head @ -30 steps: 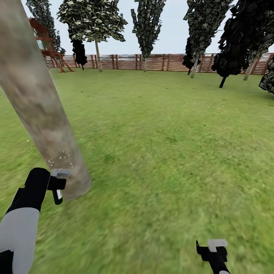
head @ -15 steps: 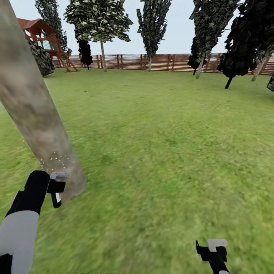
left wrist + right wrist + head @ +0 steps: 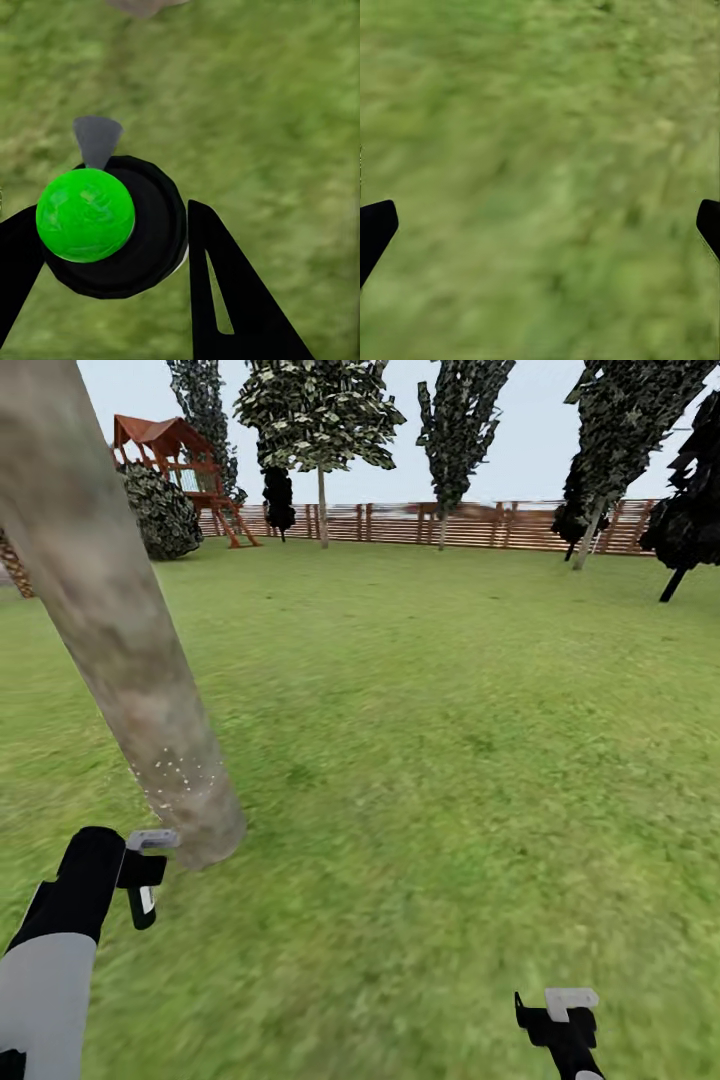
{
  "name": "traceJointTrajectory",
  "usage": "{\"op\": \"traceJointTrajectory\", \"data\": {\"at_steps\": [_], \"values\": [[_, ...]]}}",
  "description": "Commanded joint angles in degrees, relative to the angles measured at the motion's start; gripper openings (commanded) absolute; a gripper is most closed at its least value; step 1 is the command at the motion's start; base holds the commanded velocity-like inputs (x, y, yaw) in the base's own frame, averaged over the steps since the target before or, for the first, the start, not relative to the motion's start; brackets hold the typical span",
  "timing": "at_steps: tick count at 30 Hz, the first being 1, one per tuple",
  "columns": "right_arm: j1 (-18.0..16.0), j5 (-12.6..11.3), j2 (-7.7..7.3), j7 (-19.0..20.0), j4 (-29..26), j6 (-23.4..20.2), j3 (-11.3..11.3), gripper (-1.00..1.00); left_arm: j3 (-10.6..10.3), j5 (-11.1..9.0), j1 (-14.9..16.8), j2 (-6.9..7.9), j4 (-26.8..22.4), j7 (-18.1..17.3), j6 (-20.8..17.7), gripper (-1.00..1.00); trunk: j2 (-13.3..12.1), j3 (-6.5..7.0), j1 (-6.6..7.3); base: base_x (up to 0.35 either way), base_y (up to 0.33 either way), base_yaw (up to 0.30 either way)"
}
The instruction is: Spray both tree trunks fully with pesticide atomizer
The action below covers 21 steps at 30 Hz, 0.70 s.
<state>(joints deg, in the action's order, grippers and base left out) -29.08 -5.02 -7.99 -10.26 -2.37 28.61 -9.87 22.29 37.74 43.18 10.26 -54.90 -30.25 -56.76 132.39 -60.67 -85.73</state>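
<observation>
Head view: a thick pale tree trunk (image 3: 120, 640) runs from the upper left corner down to the grass (image 3: 430, 760) at lower left, leaning across the frame. A band of white spray specks (image 3: 178, 775) dots its lowest part, just above the base. The left hand (image 3: 140, 875) sits at lower left, just beside the trunk's base and apart from it, grasping the sprayer (image 3: 148, 860), whose pale nozzle points at the trunk. In the left wrist view the black fingers (image 3: 225, 292) clamp the sprayer's round black body (image 3: 154, 232) with its green cap (image 3: 85, 215); the trunk's foot (image 3: 142, 6) shows at the frame's edge. The right hand (image 3: 562, 1015) hangs at the lower right edge, released: its finger (image 3: 375, 229) and its twin stand wide apart over grass. Open lawn fills the centre and right, bounded at the top by a slatted fence (image 3: 480, 525), further trees (image 3: 320, 420), a bush (image 3: 160, 515) and a red play tower (image 3: 175, 460).
</observation>
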Motion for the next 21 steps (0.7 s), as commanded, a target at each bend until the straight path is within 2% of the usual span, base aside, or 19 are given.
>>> {"op": "traceJointTrajectory", "data": {"at_steps": [1,5,6,8,12,18,20,21], "values": [[0.0,-0.5,-0.01,-0.1,0.0,0.1,-0.5,1.00,0.1,0.6,0.1,0.00,0.0,-0.5,-0.1,-1.00,0.0,-0.05,-0.01,0.134,-0.097,0.278],[0.0,-0.5,-0.01,-0.1,0.0,0.1,-0.5,1.00,0.3,0.7,0.1,-0.21,-0.1,0.1,-0.1,-1.00,0.0,-0.05,-0.01,0.038,-0.027,0.278],[0.0,-0.5,-0.01,-0.1,0.0,0.2,-0.5,1.00,0.4,0.7,0.1,-0.32,-0.1,0.7,-0.1,-1.00,0.0,-0.05,-0.01,0.007,-0.005,0.278],[0.0,-0.5,0.05,-0.1,0.0,0.1,-0.5,1.00,0.5,0.4,0.1,-0.58,-0.1,3.9,-0.2,-1.00,0.0,-0.05,-0.01,0.003,-0.002,0.278],[0.0,-0.5,0.03,-0.1,0.0,0.2,-0.5,1.00,0.3,0.2,0.1,-0.63,0.0,5.3,-0.1,-1.00,0.0,-0.05,-0.01,0.000,0.000,0.248],[0.0,-0.5,-0.05,-0.1,0.1,0.1,-0.5,1.00,0.1,0.4,0.1,-0.51,0.2,5.5,0.1,-1.00,0.0,-0.05,-0.01,0.045,-0.085,0.024],[0.0,-0.5,-0.12,-0.1,0.1,0.1,-0.5,1.00,0.1,0.4,0.0,-0.43,2.9,5.5,0.5,-1.00,0.0,-0.05,-0.01,0.163,-0.234,0.001],[0.0,-0.5,-0.15,-0.1,0.1,0.1,-0.5,1.00,0.2,0.3,0.0,-0.39,4.8,5.5,2.0,-1.00,0.0,-0.05,-0.01,0.175,-0.239,0.000]]}}
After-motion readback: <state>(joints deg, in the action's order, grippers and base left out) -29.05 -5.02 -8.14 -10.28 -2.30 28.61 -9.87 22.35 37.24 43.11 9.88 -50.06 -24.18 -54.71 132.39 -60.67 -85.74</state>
